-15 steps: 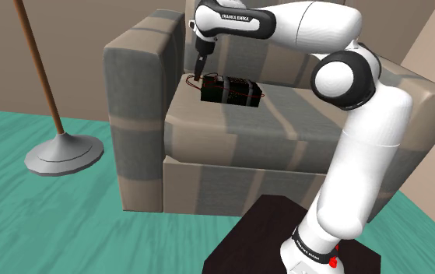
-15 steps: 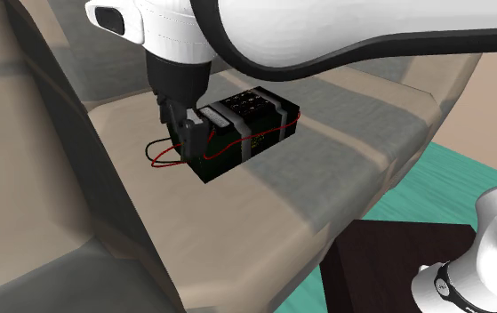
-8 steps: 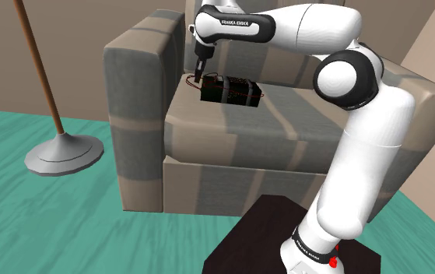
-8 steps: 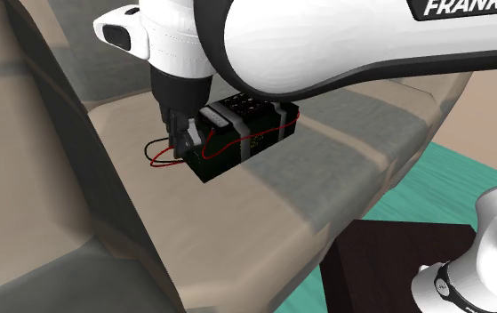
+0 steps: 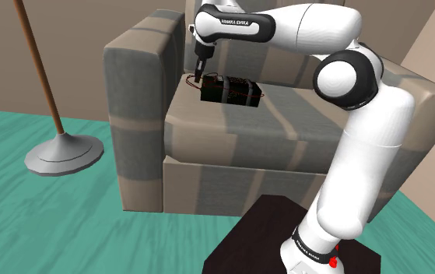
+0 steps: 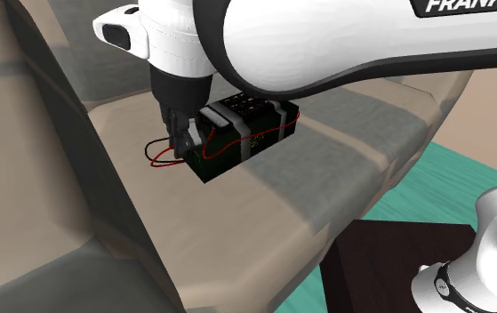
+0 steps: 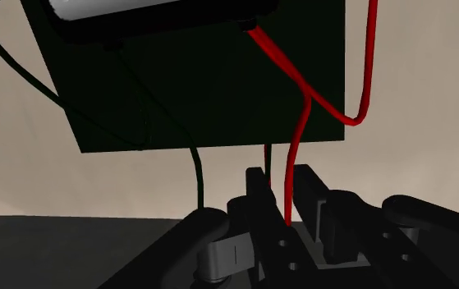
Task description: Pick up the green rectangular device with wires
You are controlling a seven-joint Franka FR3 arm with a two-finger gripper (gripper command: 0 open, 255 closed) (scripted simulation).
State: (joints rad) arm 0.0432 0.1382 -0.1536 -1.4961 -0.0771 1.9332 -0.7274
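The gripper (image 7: 282, 195) of one white arm (image 5: 309, 27) is clenched almost fully, its two black fingers (image 7: 255, 193) pinching a red wire (image 7: 291, 156) that trails from the single dark, near-black device (image 7: 203, 82) lying just ahead of them. A second red wire (image 7: 368, 57) loops out past the device's corner beside the gripper, and one thin dark wire (image 7: 197, 176) hangs down on the other side of the fingers. In the second exterior view the gripper comes straight down at the device's near end, where a red loop spills onto the cushion; two grey bands wrap the device and one pale block sits on its top. The device rests flat on the seat (image 5: 231, 128) of one striped grey-and-tan armchair, running lengthwise away from the gripper. The armrest (image 5: 134, 86) rises close beside the gripper, opposite the device, and the backrest stands close behind; bare cushion lies open on the near side, out to the seat's front edge. The arm's link above the gripper reads "FRANKA EMIKA". Farther off, beyond the armrest, one floor lamp (image 5: 64, 153) stands on the teal floor (image 5: 52, 226); the dark stand (image 5: 258, 233) sits in front of the chair.
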